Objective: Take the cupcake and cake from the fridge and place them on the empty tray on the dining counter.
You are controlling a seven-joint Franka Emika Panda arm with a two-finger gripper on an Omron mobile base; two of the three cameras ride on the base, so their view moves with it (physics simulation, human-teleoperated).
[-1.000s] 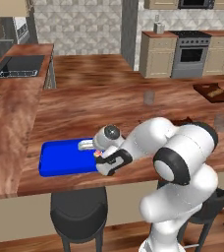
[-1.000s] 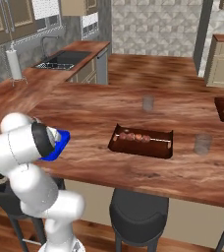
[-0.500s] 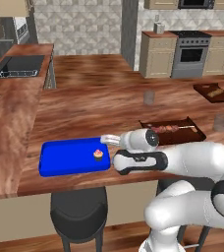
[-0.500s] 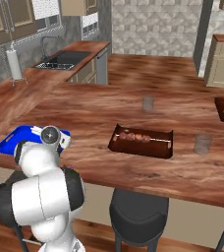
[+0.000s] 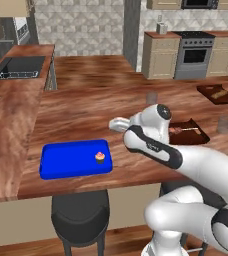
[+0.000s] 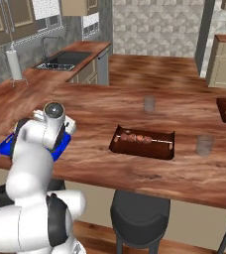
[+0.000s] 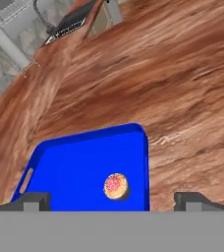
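Note:
The cupcake (image 5: 100, 157) (image 7: 116, 186), dark brown with a pink top, stands upright in the right end of the blue tray (image 5: 66, 161) (image 7: 79, 167) (image 6: 6, 144). The tray lies on the dining counter (image 5: 91, 110) near its front edge. My gripper (image 5: 116, 123) (image 7: 113, 199) hangs open above and just right of the tray's right end, with nothing between its fingertips (image 7: 35, 200). The cupcake sits below the gap, apart from both tips. The cake and the fridge are out of view.
A dark brown tray of skewered food (image 5: 186, 132) (image 6: 143, 141) lies right of the arm. Two glasses (image 5: 151, 97) (image 5: 225, 124) and another food tray (image 5: 217, 93) stand farther back. A black stool (image 5: 80, 217) sits under the counter's front edge. A sink (image 5: 18, 67) is at the far left.
My hand has lifted off the tray's right end and drawn back to the right. The cupcake, partly hidden by the hand earlier, now stands uncovered on the tray.

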